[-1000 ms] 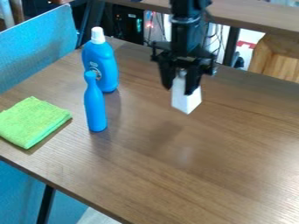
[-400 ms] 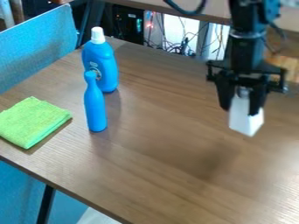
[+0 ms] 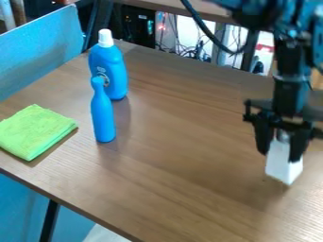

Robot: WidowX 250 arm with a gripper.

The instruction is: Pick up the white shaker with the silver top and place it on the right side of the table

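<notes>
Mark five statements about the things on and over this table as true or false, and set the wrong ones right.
1. The gripper holds a white block. True.
2. The green cloth is draped over the gripper. False: the green cloth lies folded on the table.
3. The large blue bottle has a white cap. True.
4. The small blue bottle lies on its side. False: the small blue bottle stands upright.
5. Both bottles stand nearer to the green cloth than to the white block. True.
</notes>
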